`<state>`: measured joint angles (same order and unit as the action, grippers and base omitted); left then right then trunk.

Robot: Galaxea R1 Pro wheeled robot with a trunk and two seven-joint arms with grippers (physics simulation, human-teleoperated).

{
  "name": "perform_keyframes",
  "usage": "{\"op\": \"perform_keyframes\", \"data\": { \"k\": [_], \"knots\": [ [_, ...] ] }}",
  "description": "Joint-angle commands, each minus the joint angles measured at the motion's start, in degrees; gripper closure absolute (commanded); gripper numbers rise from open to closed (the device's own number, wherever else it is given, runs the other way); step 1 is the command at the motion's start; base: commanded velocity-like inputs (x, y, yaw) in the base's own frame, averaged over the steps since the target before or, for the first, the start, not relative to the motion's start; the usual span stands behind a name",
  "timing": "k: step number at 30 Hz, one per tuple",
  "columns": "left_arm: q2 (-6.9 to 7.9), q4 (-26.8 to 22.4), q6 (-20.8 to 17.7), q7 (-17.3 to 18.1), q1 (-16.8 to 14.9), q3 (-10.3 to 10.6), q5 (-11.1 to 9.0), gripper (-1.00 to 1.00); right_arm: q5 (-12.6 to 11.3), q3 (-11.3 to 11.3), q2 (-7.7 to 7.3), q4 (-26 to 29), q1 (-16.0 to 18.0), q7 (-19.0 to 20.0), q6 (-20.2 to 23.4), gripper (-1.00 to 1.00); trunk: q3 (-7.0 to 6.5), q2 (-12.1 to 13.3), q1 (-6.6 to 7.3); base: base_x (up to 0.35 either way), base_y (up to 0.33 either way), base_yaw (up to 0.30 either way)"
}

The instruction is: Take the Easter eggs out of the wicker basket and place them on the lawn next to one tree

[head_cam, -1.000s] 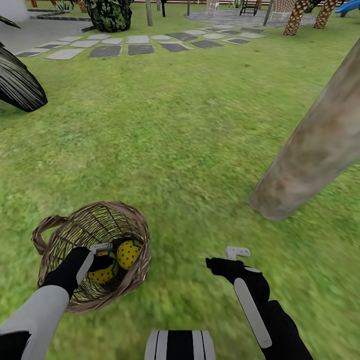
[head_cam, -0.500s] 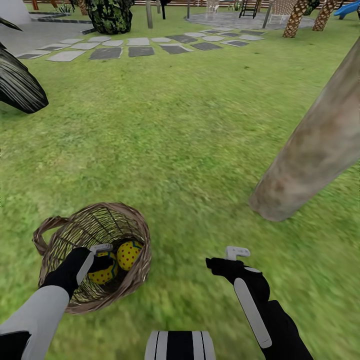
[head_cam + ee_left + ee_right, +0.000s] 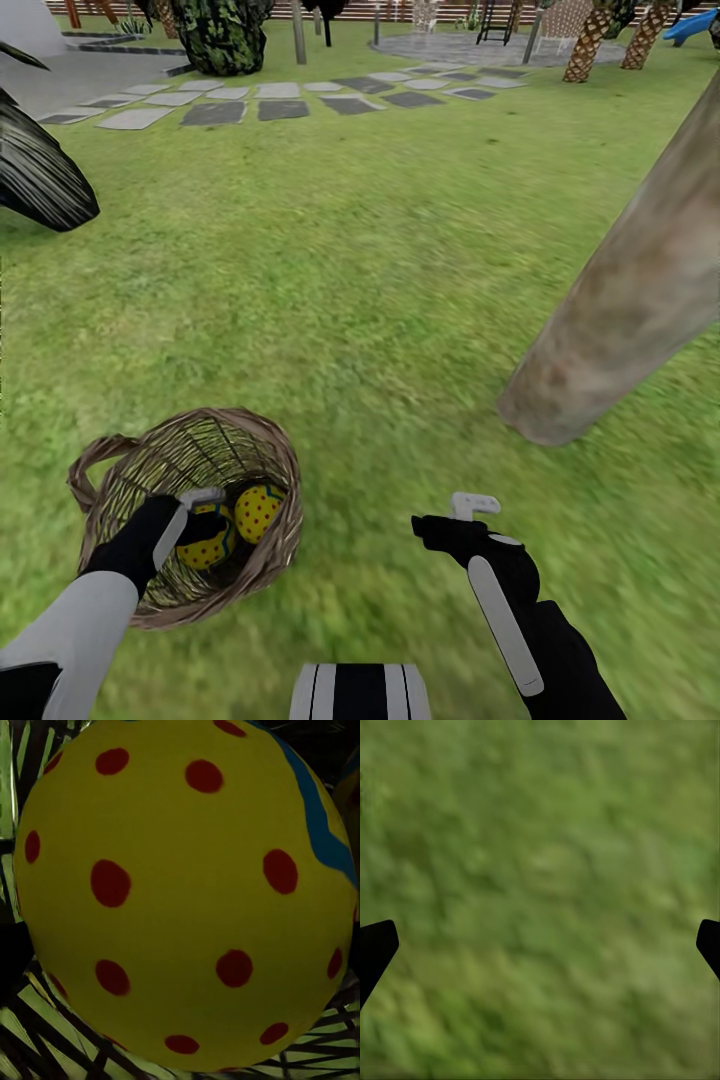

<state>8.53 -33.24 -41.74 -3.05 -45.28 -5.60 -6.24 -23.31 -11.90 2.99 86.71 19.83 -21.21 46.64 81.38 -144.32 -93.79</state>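
Note:
The wicker basket [image 3: 285, 470] sits on the lawn [image 3: 350, 280] at the near left, its loop handle on the far-left side. Inside it I see two yellow Easter eggs with red dots: one [image 3: 258, 508] lies free on the right, the other [image 3: 208, 548] lies under my left gripper [image 3: 200, 512], which reaches into the basket. Up close that egg [image 3: 187, 892] shows a blue zigzag band; a dark fingertip shows at the left edge. A third egg is hidden. My right gripper [image 3: 475, 505] hovers open over bare grass [image 3: 540, 870], between basket and tree. The leaning tree trunk [image 3: 620, 310] meets the grass at the right.
A grey stepping-stone path [image 3: 240, 105] crosses the far lawn. Dark palm fronds [image 3: 40, 170] hang at the left edge and a dark bush [image 3: 220, 30] stands beyond the path. Palm trunks [image 3: 585, 40] rise at the far right. Open grass lies between basket and tree.
The head camera has tilted a little, so the far path sits slightly lower in the picture. Both arms, the basket and the eggs hold their places.

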Motion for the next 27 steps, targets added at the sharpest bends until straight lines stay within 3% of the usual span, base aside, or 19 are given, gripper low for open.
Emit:
{"op": "perform_keyframes", "data": {
  "k": [1, 27],
  "knots": [
    [0.00, -0.08, -0.36, -0.38, -0.01, -0.08, -0.53, 1.00, -0.60, -0.05, 0.00, 0.05, 0.05, -0.59, 0.12, -1.00, -0.19, 0.00, 0.03, 0.000, 0.000, 0.000],
    [-0.09, 0.12, -3.90, -0.29, -0.16, 0.03, -0.35, 1.00, -0.60, 0.04, 0.00, 0.06, 0.03, -0.59, 0.12, -1.00, -1.08, 0.05, 0.13, 0.000, 0.000, 0.000]
  ]
}}
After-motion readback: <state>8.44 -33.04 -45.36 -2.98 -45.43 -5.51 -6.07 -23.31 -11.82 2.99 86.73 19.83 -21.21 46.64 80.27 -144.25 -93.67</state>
